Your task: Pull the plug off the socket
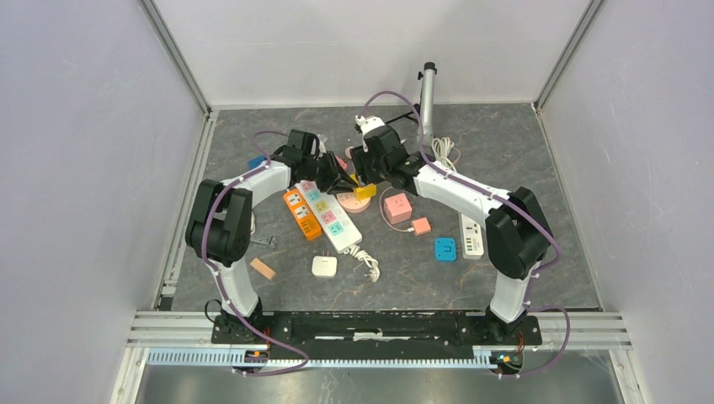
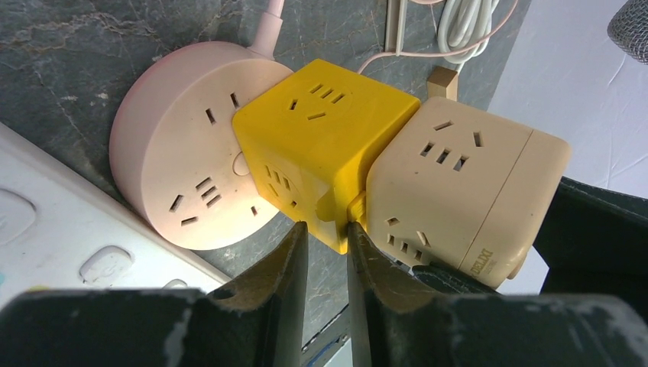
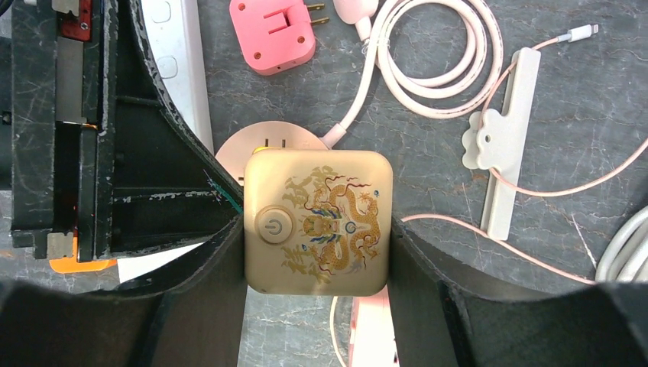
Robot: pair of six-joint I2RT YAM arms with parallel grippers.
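A yellow cube plug point(image 2: 321, 145) is joined side by side to a beige cube socket point(image 2: 458, 183), just above a round pink socket point(image 2: 191, 153). My left gripper point(image 2: 328, 229) is shut on the yellow cube's lower edge, right at the seam between the two cubes. From the other side, my right gripper point(image 3: 317, 229) is shut on the beige cube point(image 3: 317, 222), whose dragon-printed face with a power button looks at that camera. In the top view both grippers point(image 1: 341, 181) point(image 1: 372, 172) meet over the yellow cube point(image 1: 364, 192) at the table's middle back.
A white power strip point(image 1: 333, 217) and an orange one point(image 1: 297, 212) lie just left of the cubes. A pink cube point(image 1: 397, 207), a blue adapter point(image 1: 444, 248), a white strip point(image 1: 471, 234) and a white adapter point(image 1: 324, 266) lie nearer. A pink adapter point(image 3: 271, 34) and coiled pink cable point(image 3: 435, 53) lie behind.
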